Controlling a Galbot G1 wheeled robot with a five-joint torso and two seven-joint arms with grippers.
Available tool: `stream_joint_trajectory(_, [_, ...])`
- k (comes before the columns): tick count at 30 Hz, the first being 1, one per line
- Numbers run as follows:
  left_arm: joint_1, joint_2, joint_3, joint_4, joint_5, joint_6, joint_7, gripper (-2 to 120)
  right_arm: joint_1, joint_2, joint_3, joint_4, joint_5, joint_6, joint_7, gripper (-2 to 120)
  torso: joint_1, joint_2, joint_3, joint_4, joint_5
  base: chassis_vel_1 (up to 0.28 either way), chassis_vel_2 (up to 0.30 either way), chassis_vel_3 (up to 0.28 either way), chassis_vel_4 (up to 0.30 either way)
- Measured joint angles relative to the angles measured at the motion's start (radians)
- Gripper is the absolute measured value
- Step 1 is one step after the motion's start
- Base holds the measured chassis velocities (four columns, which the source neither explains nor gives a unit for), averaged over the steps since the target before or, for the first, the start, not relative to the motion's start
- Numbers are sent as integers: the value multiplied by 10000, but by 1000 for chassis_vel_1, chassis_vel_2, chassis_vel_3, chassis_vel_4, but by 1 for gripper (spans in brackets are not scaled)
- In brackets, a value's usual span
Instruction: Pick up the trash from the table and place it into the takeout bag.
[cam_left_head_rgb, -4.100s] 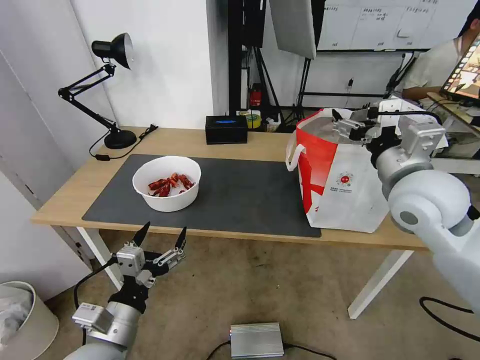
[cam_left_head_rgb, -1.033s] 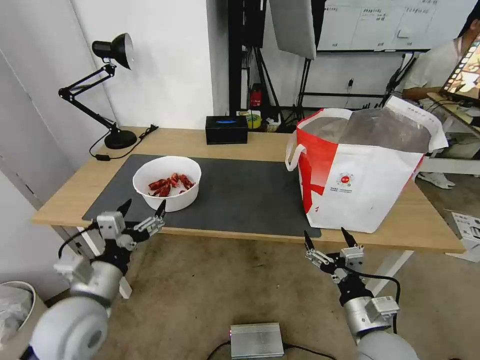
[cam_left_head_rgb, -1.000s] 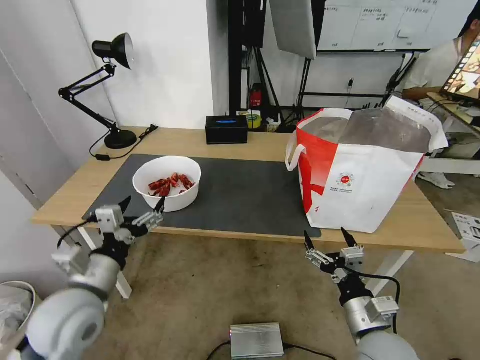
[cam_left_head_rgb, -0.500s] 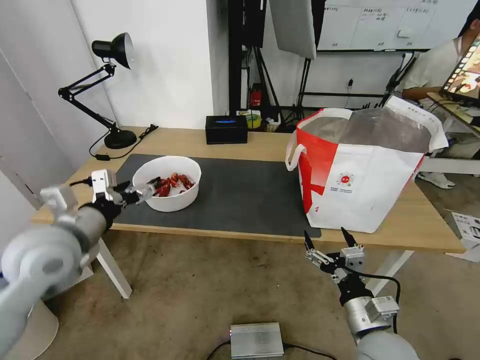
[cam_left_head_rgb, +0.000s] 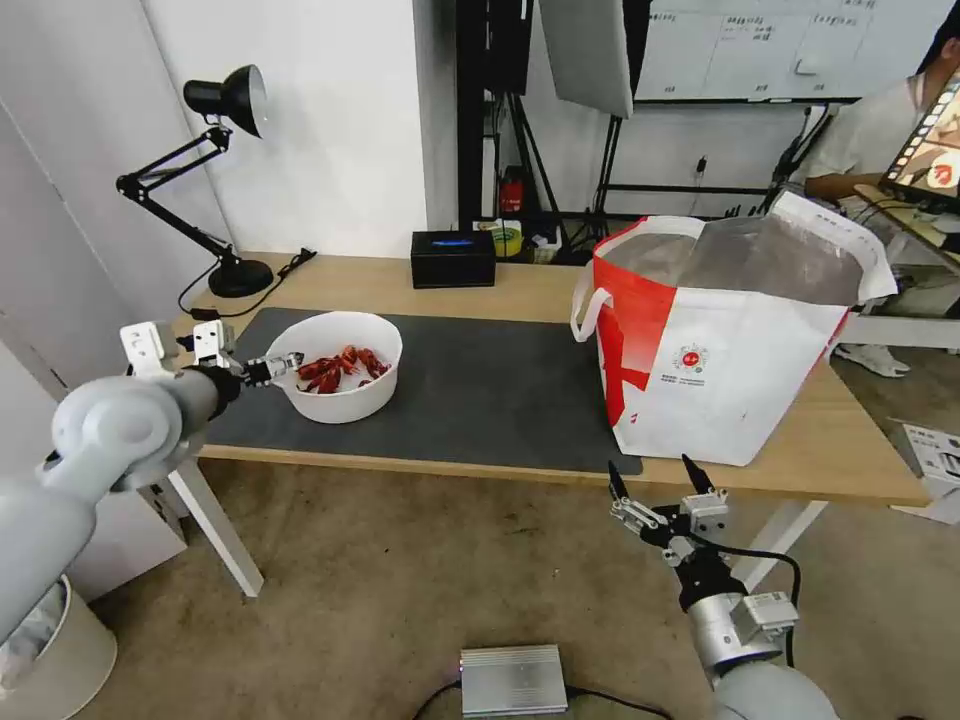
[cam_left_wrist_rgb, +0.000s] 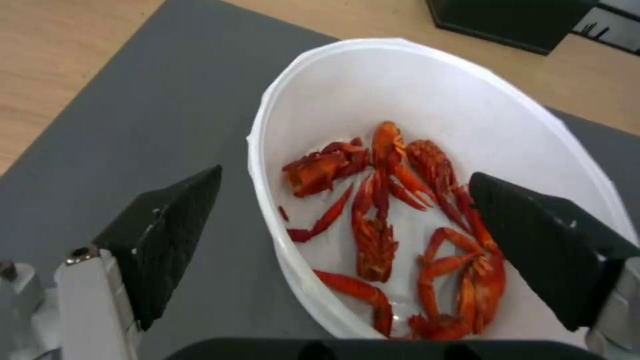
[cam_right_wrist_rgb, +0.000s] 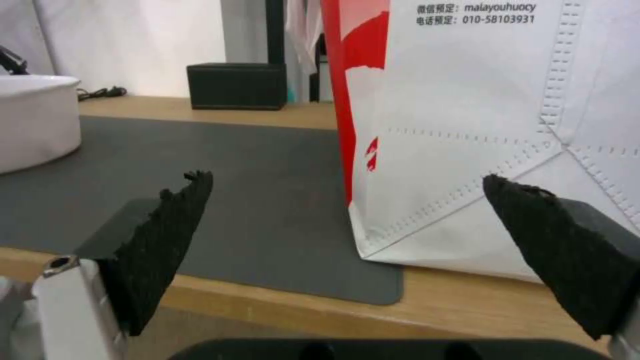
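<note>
The left gripper (cam_left_wrist_rgb: 347, 220) has its 2 black wedge-shaped fingers (cam_left_wrist_rgb: 167, 230) spread wide, straddling the near-left rim of the white bowl (cam_left_wrist_rgb: 427, 90): in the left wrist view 1 finger hangs outside the wall over the dark mat (cam_left_wrist_rgb: 133, 100), the other over the inside, above the shells, and neither touches the rim as far as can be told. That rim standing between the 2 fingers is the relation a grasp would turn on. In the head view the left gripper (cam_left_head_rgb: 268, 368) sits at the bowl's left edge, so this arm is by far the nearer one.

The bowl (cam_left_head_rgb: 335, 366) is round, thin-walled and smooth, probably light plastic, and holds a loose heap of glossy red crayfish shells (cam_left_wrist_rgb: 393, 220). It stands on the left part of the matte grey mat on the light-wood table (cam_left_head_rgb: 500, 290).

The takeout bag (cam_left_head_rgb: 720, 340) stands upright at the table's right end, well apart from the bowl, boxy, white and red with a foil lining, its mouth open.

The right gripper (cam_left_head_rgb: 655, 485) hangs below the table's near edge, fingers spread, holding nothing.
</note>
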Motion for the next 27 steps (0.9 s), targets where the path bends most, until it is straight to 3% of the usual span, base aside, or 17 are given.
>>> stream_joint_trajectory(15, [-1418,-471,1377,1086,-91,694,-1092,100,0,0,0,-1,0,0,1,100,0,0,-1,1,-2,0,0,0,0])
stream_joint_trajectory(27, [-2442,-801,2051,1711,-1223,1637,-2138,100,-1,0,0,-1,0,0,0,100,0,1,-1,1,-2,0,0,0,0])
